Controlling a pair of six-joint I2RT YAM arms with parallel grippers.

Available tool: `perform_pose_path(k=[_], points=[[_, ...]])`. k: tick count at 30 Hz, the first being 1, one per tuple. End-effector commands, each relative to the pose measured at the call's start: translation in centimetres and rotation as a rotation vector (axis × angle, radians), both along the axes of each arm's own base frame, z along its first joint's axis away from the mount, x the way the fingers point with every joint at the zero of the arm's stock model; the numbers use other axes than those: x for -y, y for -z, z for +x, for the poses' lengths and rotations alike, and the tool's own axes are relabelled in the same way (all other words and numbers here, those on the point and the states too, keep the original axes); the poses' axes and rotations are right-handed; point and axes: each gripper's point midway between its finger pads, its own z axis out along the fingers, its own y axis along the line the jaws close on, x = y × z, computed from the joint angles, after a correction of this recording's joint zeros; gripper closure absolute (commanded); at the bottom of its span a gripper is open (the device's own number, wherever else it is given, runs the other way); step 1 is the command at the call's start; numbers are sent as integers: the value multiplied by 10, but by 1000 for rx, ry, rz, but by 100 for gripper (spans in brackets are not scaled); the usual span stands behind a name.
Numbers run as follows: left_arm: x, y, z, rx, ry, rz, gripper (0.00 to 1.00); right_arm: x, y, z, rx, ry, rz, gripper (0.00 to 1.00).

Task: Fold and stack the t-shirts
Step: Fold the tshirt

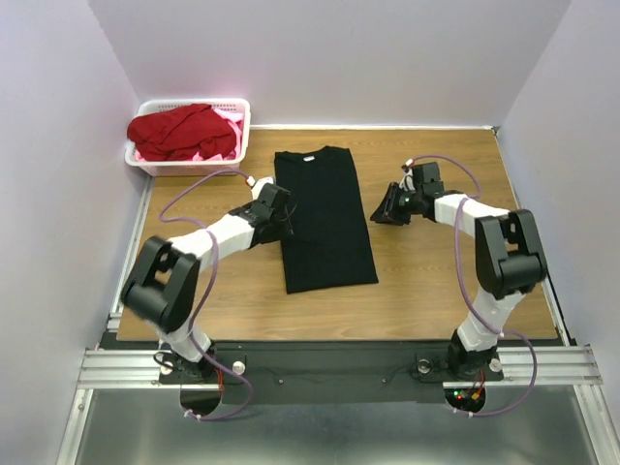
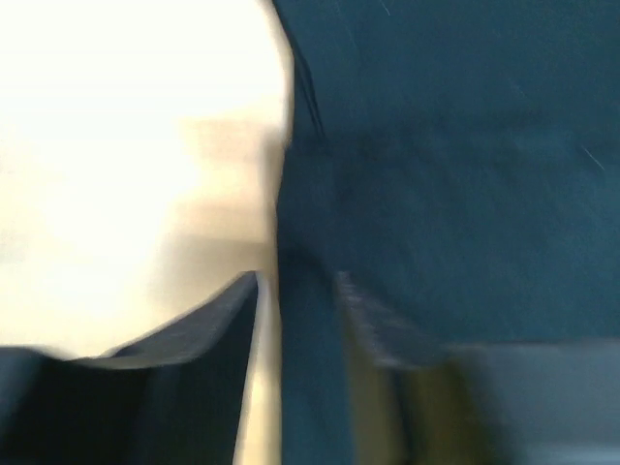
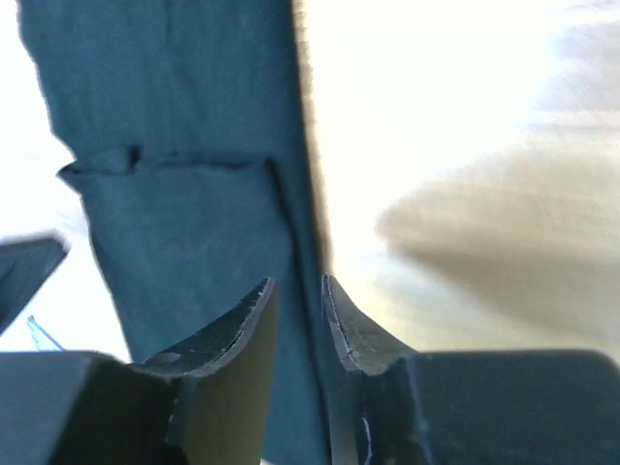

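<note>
- Jaws parted, empty: left gripper [image 2: 296,281] at the black t-shirt [image 1: 325,218]'s left edge, right gripper [image 3: 297,283] just beside its right.
- Shirt lies on the counter [image 1: 436,281], sleeves folded in; you have the crosswise fold left.
- Red t-shirt [image 1: 179,131] waits in the basket [image 1: 243,126].

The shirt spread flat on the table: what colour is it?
The shirt is black, clearest in the overhead view.

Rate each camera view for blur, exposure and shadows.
Top external: sharp and evenly lit, though the black t-shirt shows little fold detail. Left wrist: heavily motion-blurred, with the table blown out to near white. Right wrist: sharper, with the cloth's seams readable, but the table is also overexposed there, with a soft dark shadow across it at right.
</note>
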Motion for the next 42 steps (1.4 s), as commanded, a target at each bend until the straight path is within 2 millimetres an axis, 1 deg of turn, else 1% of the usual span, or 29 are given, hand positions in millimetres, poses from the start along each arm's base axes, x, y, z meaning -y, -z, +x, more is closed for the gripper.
perform_pose_path(k=[1,2,3,4,5,6,7,8,10,12,15,18,20,24,29,33,38,39,42], points=[[5,-47,-40,50,-7,-12,36,16,-32,-25,29,28,-76,58],[3,-48,-56,27,-15,-21,32,19,-28,-34,15,39,-120,50],[15,-45,-74,8,19,-36,28,23,-28,-43,4,46,-148,46],[17,-41,-86,-14,25,-47,19,27,-23,-64,-37,42,-180,44],[15,-27,-105,-63,37,-41,17,25,-21,-76,-53,32,-203,42],[22,-27,-117,-87,29,-95,16,29,-17,-85,-68,48,-237,39],[23,-14,-136,-120,46,-91,15,28,-14,-105,-88,31,-258,37],[24,-9,-143,-132,43,-101,15,29,-11,-114,-101,32,-270,36],[28,-4,-156,-152,39,-130,16,35,-8,-128,-118,58,-288,34],[29,4,-167,-171,56,-116,19,39,-4,-142,-128,73,-301,34],[29,9,-171,-173,49,-84,25,41,0,-156,-142,64,-322,27],[22,15,-169,-163,23,-50,29,41,3,-162,-152,55,-332,22],[23,13,-164,-148,15,-51,30,39,2,-163,-147,52,-334,19],[27,9,-159,-132,11,-52,33,38,3,-166,-146,41,-342,19],[24,6,-150,-110,-3,-15,41,35,3,-167,-144,26,-345,19],[23,8,-148,-120,-1,14,44,32,2,-166,-144,21,-346,19],[21,21,-152,-148,9,25,46,28,2,-165,-144,16,-353,19],[20,26,-153,-160,11,38,47,25,1,-164,-141,15,-353,19],[20,35,-155,-184,21,57,50,22,4,-164,-145,13,-367,19]])
